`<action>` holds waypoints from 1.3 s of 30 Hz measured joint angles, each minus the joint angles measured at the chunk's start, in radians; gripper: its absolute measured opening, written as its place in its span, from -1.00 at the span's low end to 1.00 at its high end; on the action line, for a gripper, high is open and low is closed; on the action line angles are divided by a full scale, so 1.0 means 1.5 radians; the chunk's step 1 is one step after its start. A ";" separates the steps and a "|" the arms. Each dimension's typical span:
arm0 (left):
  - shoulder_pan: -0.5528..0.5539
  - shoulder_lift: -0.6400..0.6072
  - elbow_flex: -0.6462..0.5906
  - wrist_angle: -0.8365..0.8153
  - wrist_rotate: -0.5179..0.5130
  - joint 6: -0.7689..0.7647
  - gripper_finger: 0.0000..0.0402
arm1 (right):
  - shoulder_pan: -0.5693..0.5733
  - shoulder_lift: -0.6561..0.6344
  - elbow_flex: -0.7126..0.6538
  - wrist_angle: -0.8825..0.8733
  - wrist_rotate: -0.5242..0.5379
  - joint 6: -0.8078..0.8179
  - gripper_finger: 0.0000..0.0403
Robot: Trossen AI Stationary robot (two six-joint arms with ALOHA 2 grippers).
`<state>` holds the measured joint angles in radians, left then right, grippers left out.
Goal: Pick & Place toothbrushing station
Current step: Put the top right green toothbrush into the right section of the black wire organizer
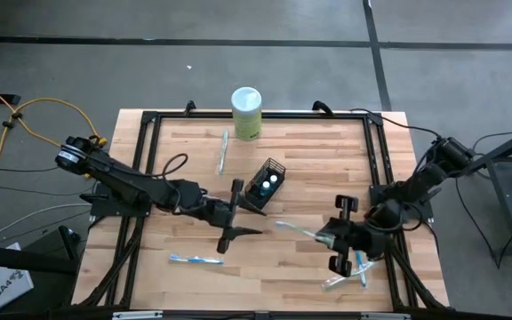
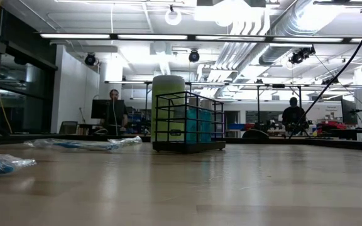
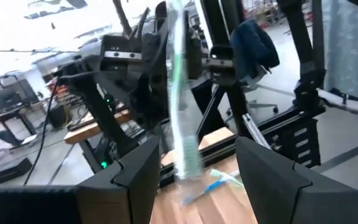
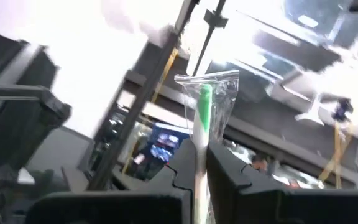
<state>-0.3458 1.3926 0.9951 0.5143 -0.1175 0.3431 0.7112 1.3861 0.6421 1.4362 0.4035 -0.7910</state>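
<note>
The black wire-mesh holder (image 1: 268, 180) stands on its base mid-table with two teal tubes inside; it also shows in the low view (image 2: 190, 122). My right gripper (image 1: 324, 238) is shut on a plastic-wrapped white-and-green toothbrush (image 1: 296, 229), right of the holder. My left gripper (image 1: 236, 216) stands open just left of the holder, pointing toward that toothbrush (image 3: 182, 106) and touching nothing. Other wrapped toothbrushes lie flat on the table at the far left (image 1: 222, 151), near left (image 1: 194, 260) and near right (image 1: 349, 274). My right gripper (image 4: 199, 180) pinches the wrapped toothbrush between its two fingers at one end (image 4: 199, 163). The rest runs on past the fingertips, along the fingers, toward the table's left side. Its free end (image 4: 207, 84) is lifted clear of the table.
A pale green canister with a white lid (image 1: 246, 111) stands at the table's far edge, behind the holder (image 2: 168, 103). A black frame (image 1: 149, 160) runs round the tabletop. People sit at desks in the room beyond.
</note>
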 joint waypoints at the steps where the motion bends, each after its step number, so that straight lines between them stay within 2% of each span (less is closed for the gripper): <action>1: 0.004 0.000 0.000 0.004 0.005 0.000 0.00 | -0.004 0.000 -0.001 0.003 -0.021 0.000 -0.94; 8: 0.034 0.000 0.000 0.039 0.054 -0.005 0.00 | -0.048 0.000 -0.001 0.013 -0.131 -0.001 -0.94; 14: 0.048 0.000 0.000 0.046 0.082 -0.013 0.00 | -0.082 0.000 -0.001 0.018 -0.180 -0.005 -0.94; 25: 0.051 0.000 0.000 0.055 0.089 -0.045 0.00 | -0.100 0.000 -0.001 0.013 -0.190 0.032 -0.94; 30: 0.051 0.000 0.000 0.047 0.112 -0.079 0.00 | -0.116 0.000 -0.001 -0.004 -0.224 0.065 -0.94; 39: 0.051 0.000 0.000 0.046 0.112 -0.092 0.00 | -0.146 0.000 0.000 -0.011 -0.285 0.090 -0.94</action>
<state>-0.2695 1.3926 0.9951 0.5838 0.0509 0.2056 0.4926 1.3865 0.6415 1.4197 -0.0237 -0.6565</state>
